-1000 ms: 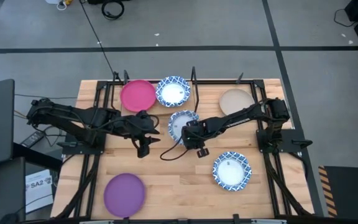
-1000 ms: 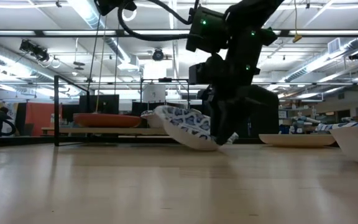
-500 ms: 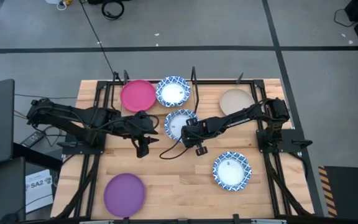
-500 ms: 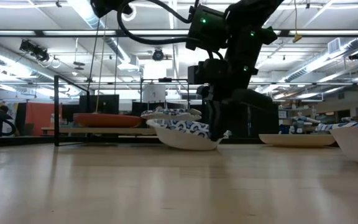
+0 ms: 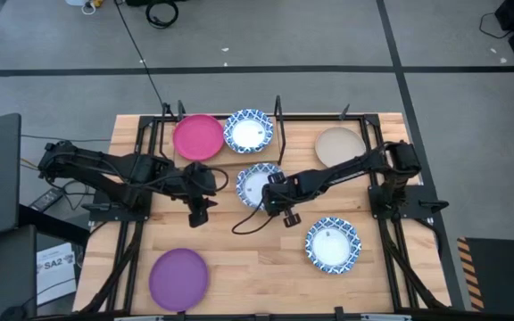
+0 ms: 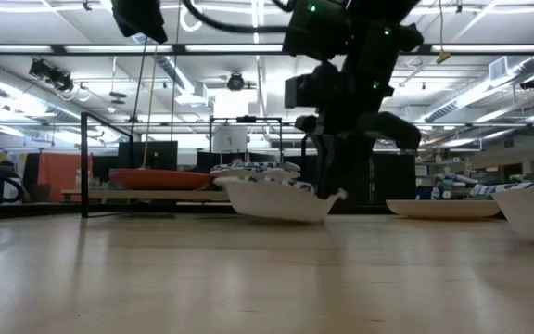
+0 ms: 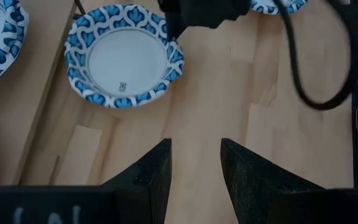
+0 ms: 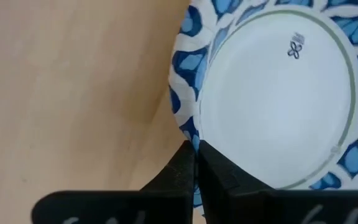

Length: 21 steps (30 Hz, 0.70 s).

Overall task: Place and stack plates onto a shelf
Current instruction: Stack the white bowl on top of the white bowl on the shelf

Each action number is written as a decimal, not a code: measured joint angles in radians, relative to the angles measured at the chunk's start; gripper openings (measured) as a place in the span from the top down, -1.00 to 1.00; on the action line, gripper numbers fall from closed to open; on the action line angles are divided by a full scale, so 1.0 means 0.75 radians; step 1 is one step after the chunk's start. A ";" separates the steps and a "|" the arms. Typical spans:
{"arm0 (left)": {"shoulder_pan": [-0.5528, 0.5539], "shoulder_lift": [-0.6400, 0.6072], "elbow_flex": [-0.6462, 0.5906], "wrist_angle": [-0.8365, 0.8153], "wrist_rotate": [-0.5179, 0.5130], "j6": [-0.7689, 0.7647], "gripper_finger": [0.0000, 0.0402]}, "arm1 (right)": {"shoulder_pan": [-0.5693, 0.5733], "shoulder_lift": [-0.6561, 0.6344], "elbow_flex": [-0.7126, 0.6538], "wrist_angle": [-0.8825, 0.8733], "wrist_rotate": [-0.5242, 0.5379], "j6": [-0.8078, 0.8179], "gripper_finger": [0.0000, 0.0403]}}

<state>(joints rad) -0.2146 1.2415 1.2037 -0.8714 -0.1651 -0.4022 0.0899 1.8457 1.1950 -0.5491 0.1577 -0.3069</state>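
My right gripper (image 5: pixel 273 193) is shut on a blue-and-white plate (image 5: pixel 255 184) at mid-table, which sits level and low in the low view (image 6: pixel 272 199). My left gripper (image 5: pixel 198 212) is open and hovers to the left of that plate, touching nothing; its wrist view shows the same plate (image 7: pixel 124 55) ahead of the fingers. On the shelf (image 5: pixel 277 111) at the far edge lie a pink plate (image 5: pixel 197 136) and a blue-and-white one (image 5: pixel 248 131), side by side on their bases. My right gripper pinches the plate's patterned rim (image 8: pixel 185 127) between its two fingers, on the plate's near-right side. The fingers come slanting down from the table's right. The plate is level; I cannot tell whether its base touches the table.
A beige plate (image 5: pixel 338 145) lies right of the shelf. A third blue-and-white plate (image 5: pixel 333 244) sits near right and a purple plate (image 5: pixel 178 278) near left. A black cable (image 5: pixel 250 223) loops over the table between the grippers. Black frame rails run along both sides.
The held plate was tipped, with its free side raised; it has come down level. My left gripper has drawn back a little toward the left.
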 joint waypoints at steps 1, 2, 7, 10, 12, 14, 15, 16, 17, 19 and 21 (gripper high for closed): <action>-0.008 0.000 0.000 0.000 -0.012 0.006 0.29 | 0.006 -0.010 0.000 -0.005 0.001 0.000 0.93; -0.020 0.000 0.000 -0.003 -0.029 0.018 0.29 | 0.012 -0.018 0.000 -0.008 0.001 0.000 0.93; -0.090 0.000 0.000 -0.040 -0.114 -0.001 0.29 | 0.041 -0.076 0.000 -0.011 0.002 0.000 0.93; -0.125 0.000 0.000 -0.059 -0.150 -0.030 0.29 | 0.054 -0.118 0.000 -0.006 0.003 0.000 0.93; -0.147 0.000 0.000 -0.061 -0.174 -0.046 0.29 | 0.062 -0.146 0.000 -0.004 0.003 0.000 0.93; -0.170 0.000 0.000 -0.063 -0.192 -0.053 0.29 | 0.069 -0.178 0.000 0.001 0.003 0.000 0.93; -0.181 0.000 0.000 -0.062 -0.202 -0.056 0.29 | 0.073 -0.194 0.001 0.004 0.003 0.000 0.93; -0.192 0.000 0.000 -0.062 -0.210 -0.065 0.29 | 0.077 -0.210 0.001 0.005 0.004 -0.001 0.93; -0.200 0.001 0.000 -0.062 -0.218 -0.076 0.29 | 0.080 -0.226 0.001 0.006 0.004 -0.001 0.93; -0.216 0.002 0.000 -0.062 -0.235 -0.087 0.29 | 0.087 -0.259 0.001 0.014 0.004 -0.002 0.93; -0.230 0.002 0.000 -0.062 -0.245 -0.106 0.29 | 0.091 -0.296 0.001 0.027 0.004 -0.003 0.93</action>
<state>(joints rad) -0.3871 1.2430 1.2037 -0.9176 -0.3487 -0.4814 0.1585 1.6235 1.1954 -0.5287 0.1608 -0.3095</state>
